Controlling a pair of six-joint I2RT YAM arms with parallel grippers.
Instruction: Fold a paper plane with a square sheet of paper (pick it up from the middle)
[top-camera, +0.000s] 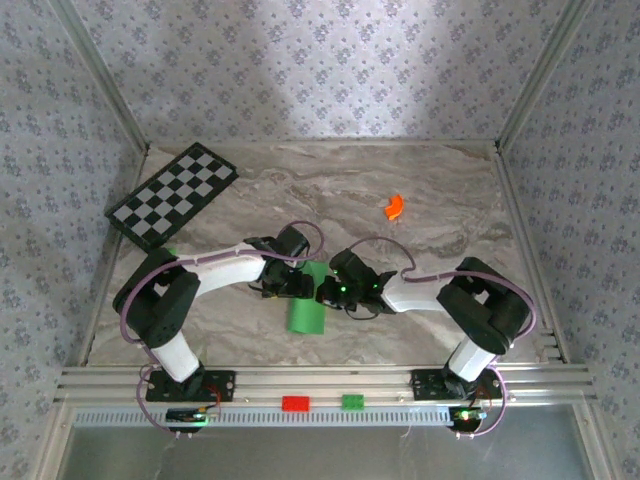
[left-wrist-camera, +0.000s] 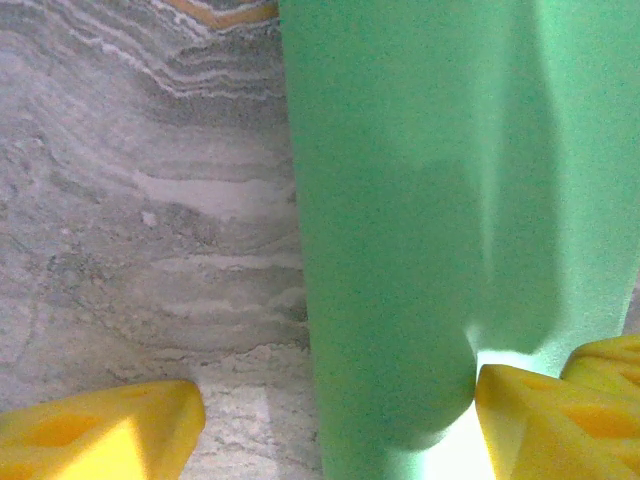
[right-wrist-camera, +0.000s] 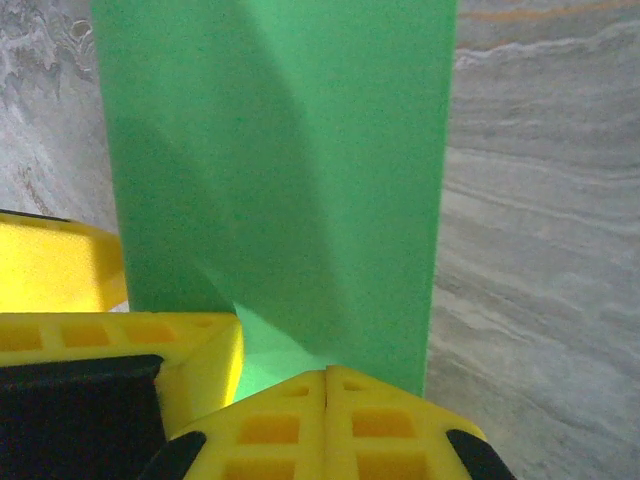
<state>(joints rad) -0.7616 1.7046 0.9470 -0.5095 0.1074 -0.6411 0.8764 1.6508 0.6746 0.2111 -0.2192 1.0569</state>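
Green paper, thin, matte and bright (top-camera: 305, 312), lies folded into a long narrow strip on the grey-veined marble tabletop (top-camera: 420, 200), near the front edge and between my two grippers. It is not yet a pointed dart.

Left to right, from the overhead camera: a black-and-white checkered board (top-camera: 173, 195) sits at the far left corner, tilted, well apart from the paper. My left gripper (top-camera: 285, 283) rests against the strip's left edge. My right gripper (top-camera: 333, 291) meets the strip's right edge. A small orange curved piece (top-camera: 394, 206) lies farther back on the right, well apart. On the front rail sit a small red block (top-camera: 295, 403) and a small green block (top-camera: 352, 402).

Left wrist camera: my yellow fingers (left-wrist-camera: 100, 432) stand wide apart, one on bare marble, the other at the paper's edge; nothing is clamped between them.

Right wrist camera: my yellow fingertips (right-wrist-camera: 300, 425) are pressed together with only a seam showing, at the near edge of the green strip (right-wrist-camera: 280, 180). Whether paper is pinched in that seam I cannot tell.
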